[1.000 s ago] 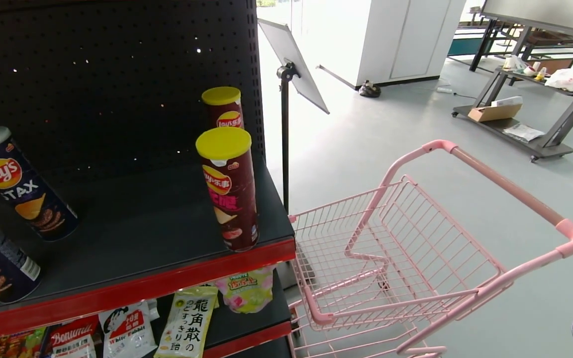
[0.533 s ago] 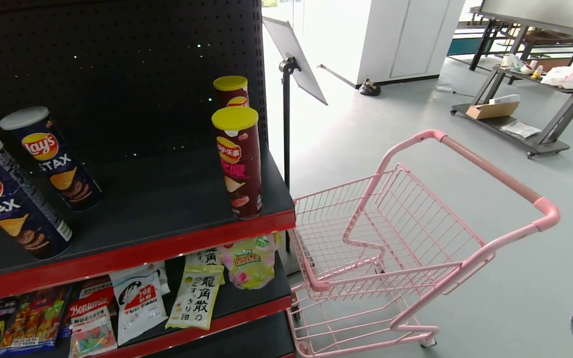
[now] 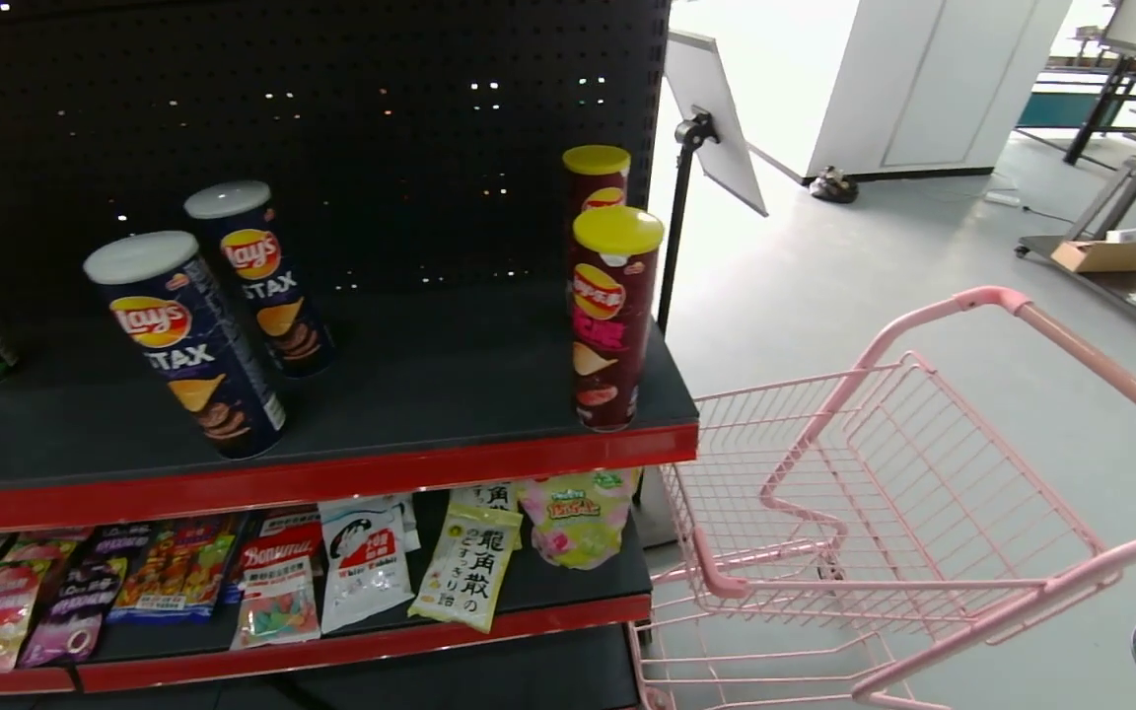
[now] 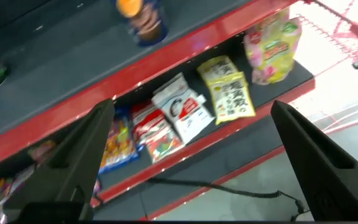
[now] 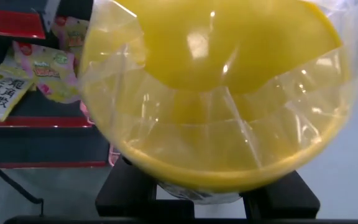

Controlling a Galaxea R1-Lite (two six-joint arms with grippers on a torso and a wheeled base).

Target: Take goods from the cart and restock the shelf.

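The right end effector (image 5: 207, 202) pinches a yellow-lidded can (image 5: 216, 93) low on its body, lid toward the wrist camera. In the head view the can is off to the right of the pink cart (image 3: 994, 295), well apart from the shelf (image 3: 331, 476). The left end effector (image 4: 191, 109) is spread wide, hanging in front of the snack bags (image 4: 229, 93) on the lower board. On the upper board two blue cans (image 3: 188, 345) stand left and two maroon cans (image 3: 612, 325) stand at the right end, one behind the other. The cart stands just beside the shelf's right end.
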